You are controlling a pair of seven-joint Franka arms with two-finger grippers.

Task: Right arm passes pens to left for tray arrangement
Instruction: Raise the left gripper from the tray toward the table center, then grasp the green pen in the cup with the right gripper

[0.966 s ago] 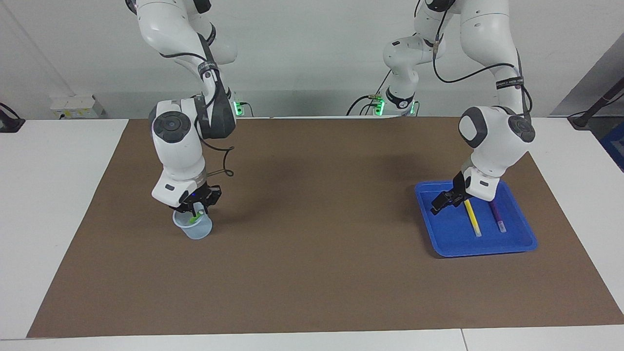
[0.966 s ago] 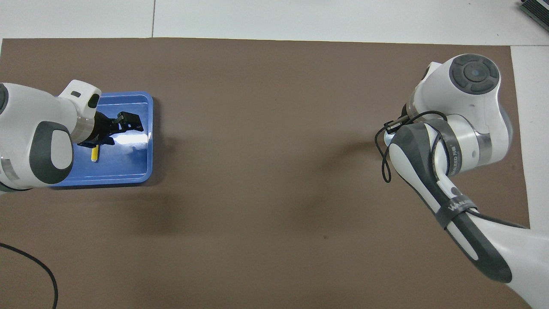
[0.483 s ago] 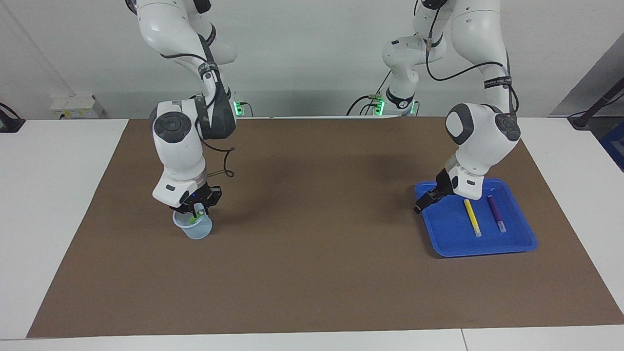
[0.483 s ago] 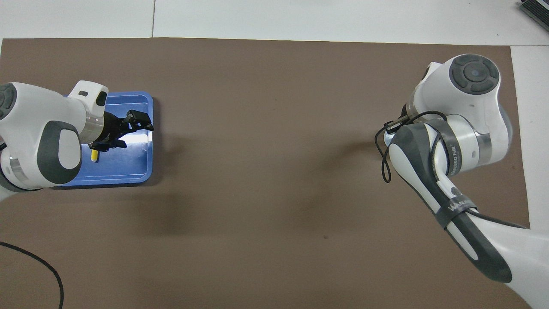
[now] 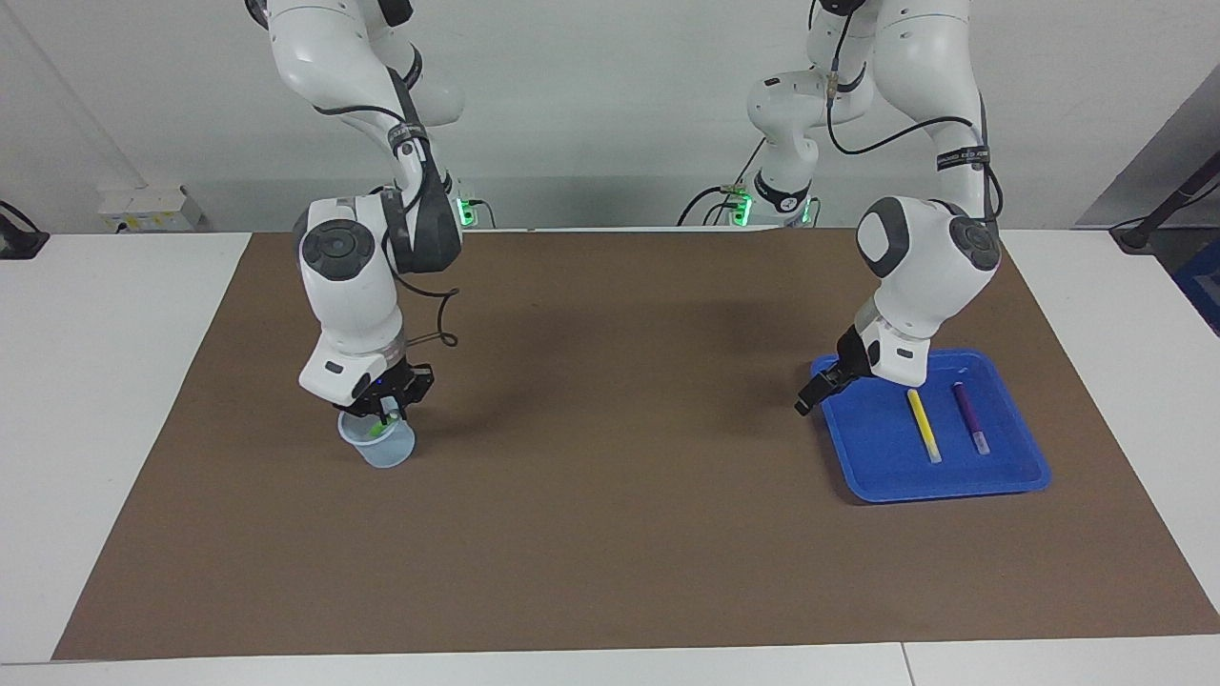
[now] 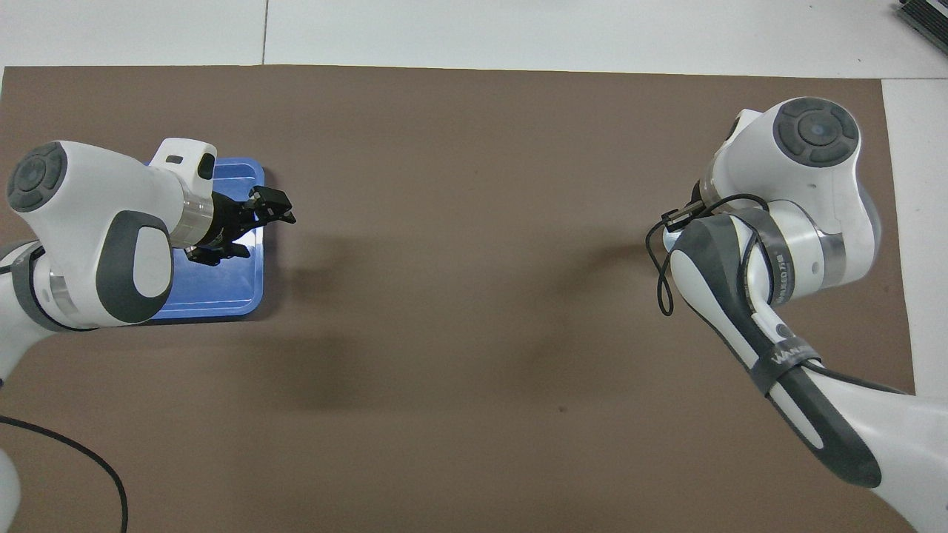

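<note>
In the facing view's lower left, the right end effector sits down in the translucent cup, apparently closing on the green pen, which is mostly hidden. At right, the yellow pen and purple pen lie parallel in the blue tray, pointing top-to-bottom. The left end effector hangs wide open, empty, over the tray's edge.

You have three pens: one yellow pen, one purple pen, and what looks like one green pen. One blue tray. One translucent cup. One brown mat.
</note>
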